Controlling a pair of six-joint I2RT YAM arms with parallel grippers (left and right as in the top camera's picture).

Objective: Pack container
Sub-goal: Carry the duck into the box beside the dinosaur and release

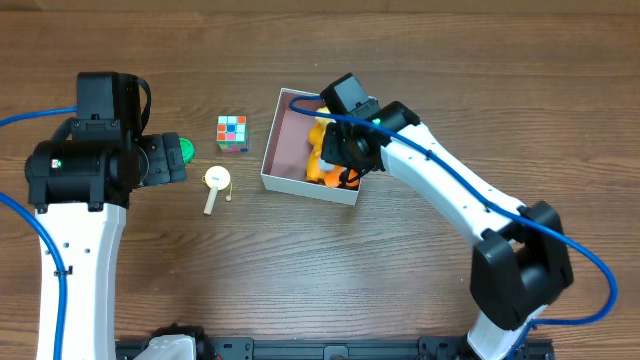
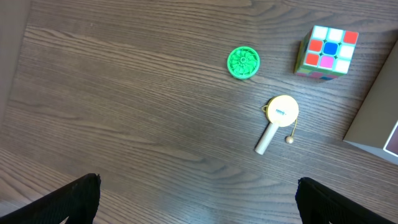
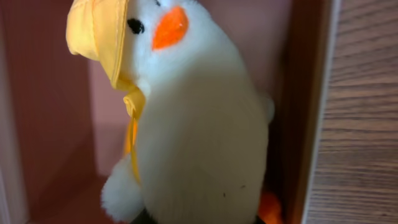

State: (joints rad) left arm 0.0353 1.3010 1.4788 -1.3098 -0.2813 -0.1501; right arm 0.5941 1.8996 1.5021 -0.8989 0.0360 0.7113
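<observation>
The container (image 1: 271, 160), a shallow white box with a pink inside, stands at the table's middle. My right gripper (image 1: 342, 160) is down inside it at its right side. It holds a white plush duck (image 3: 199, 137) with a yellow hat and an orange beak. The duck fills the right wrist view and hides the fingers. The duck's yellow and orange parts (image 1: 320, 150) show in the overhead view. The box wall (image 3: 311, 112) is just right of the duck. My left gripper (image 2: 198, 202) is open and empty, above bare table left of the toys.
Left of the container lie a colour cube (image 1: 232, 133), a cream paddle toy with a bead on a string (image 1: 215, 184) and a green disc (image 1: 185, 150). The left wrist view shows the cube (image 2: 328, 51), the paddle (image 2: 277, 121), the disc (image 2: 242, 62) and the box corner (image 2: 376, 118).
</observation>
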